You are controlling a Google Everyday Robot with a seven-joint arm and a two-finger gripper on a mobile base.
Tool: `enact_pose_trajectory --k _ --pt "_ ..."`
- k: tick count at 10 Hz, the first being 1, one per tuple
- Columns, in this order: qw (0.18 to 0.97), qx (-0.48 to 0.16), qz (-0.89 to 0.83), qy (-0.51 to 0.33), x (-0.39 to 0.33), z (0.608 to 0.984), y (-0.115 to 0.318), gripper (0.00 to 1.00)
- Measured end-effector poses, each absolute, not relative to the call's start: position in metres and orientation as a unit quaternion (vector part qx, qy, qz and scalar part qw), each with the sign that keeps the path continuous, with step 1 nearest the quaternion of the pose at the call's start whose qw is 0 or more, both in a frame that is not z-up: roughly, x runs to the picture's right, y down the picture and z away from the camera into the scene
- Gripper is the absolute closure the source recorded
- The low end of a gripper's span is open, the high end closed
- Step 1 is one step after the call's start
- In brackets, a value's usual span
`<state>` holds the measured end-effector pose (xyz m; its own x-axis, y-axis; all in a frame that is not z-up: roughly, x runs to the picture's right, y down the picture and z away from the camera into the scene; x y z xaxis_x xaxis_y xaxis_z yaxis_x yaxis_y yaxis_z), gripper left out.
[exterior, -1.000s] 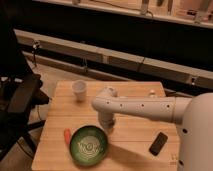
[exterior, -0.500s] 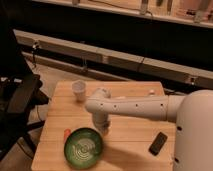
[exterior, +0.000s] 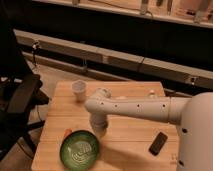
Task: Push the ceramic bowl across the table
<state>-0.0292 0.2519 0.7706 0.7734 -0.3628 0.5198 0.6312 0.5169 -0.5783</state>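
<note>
Behind the ceramic bowl [exterior: 79, 149], the pincer [exterior: 98, 131] seemingly touches its rim

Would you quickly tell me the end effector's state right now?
End effector: cannot be told; it is low over the table, by the bowl's rim.

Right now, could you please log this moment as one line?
gripper: down at back-right rim of ceramic bowl | ceramic bowl: front-left of table | cup: back-left, upright | dark object: front-right
</note>
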Motion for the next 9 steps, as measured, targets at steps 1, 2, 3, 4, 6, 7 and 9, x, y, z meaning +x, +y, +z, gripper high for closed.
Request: enact_pose_trajectory --k 1,2,3,4,6,7,9 --pt "0.855 -0.396 -0.290 -0.165 -0.0275 0.7718 0.2522 0.91" --pt "0.863 -0.394 -0.281 -0.145 -0.0274 0.7778 0.2476 0.97" --pt "0.864 -0.394 -0.280 -0.144 -0.0292 0.7795 0.2451 0.99" --pt "0.862 -0.395 -0.283 -0.148 -0.0283 0.7793 0.2457 1.00" --pt "0.857 -0.396 -0.289 -0.158 -0.0279 0.7750 0.2496 1.00" --pt "0.857 -0.395 -0.292 -0.160 -0.0294 0.7758 0.2494 1.00" --pt "0.860 -0.393 -0.286 -0.154 -0.0302 0.7795 0.2453 1.00"
